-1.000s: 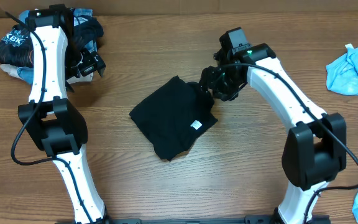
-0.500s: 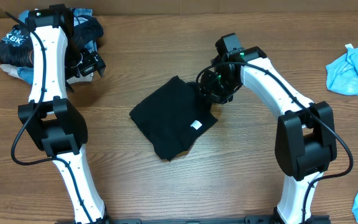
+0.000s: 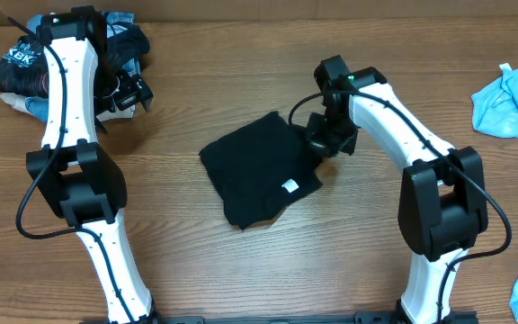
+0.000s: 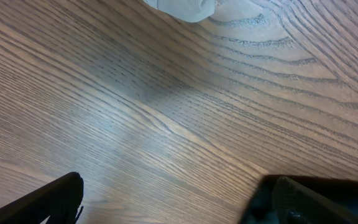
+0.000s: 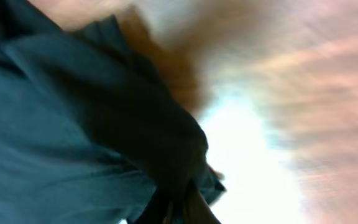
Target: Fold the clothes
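Overhead, the plain black soft-fabric T-shirt (image 3: 257, 171) lies folded at the middle of the desk (image 3: 241, 270). The right gripper (image 3: 317, 142) clamps its right edge, while the left gripper (image 3: 138, 94), fingers spread wide, hangs near the far-left corner.

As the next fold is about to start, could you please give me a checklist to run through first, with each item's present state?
1. The right gripper is shut on the right edge of the black T-shirt: ok.
2. The number of fabric layers pinched: cannot tell; the right wrist view is blurred.
3. The left gripper is open and empty: ok.
4. The left gripper is clear of the T-shirt: ok; it hovers over bare table beside the pile of clothes.
5. The T-shirt lies apart from that pile and from the light blue cloth: ok.
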`<move>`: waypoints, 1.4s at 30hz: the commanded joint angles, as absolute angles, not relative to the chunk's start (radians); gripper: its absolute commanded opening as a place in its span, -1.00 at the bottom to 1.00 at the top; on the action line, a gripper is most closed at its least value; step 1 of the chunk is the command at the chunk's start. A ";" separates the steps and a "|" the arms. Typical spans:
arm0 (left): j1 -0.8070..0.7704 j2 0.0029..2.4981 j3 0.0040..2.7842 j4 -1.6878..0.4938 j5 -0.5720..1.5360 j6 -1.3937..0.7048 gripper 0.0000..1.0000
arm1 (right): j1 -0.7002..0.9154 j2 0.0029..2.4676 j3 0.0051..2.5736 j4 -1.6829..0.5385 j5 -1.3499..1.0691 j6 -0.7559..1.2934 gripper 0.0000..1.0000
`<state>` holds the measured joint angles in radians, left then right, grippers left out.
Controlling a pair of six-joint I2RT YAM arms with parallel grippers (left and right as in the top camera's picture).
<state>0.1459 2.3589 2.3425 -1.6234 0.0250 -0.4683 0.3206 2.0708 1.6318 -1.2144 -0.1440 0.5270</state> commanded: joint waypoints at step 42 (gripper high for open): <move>-0.383 2.350 2.336 -1.691 0.229 -0.329 0.80 | 0.032 2.057 1.706 -1.363 -0.149 0.261 0.64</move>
<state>-0.3866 2.3585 2.3425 -1.6859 0.2180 -0.2508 0.0738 2.0720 1.6836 -1.3792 -0.1345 0.2714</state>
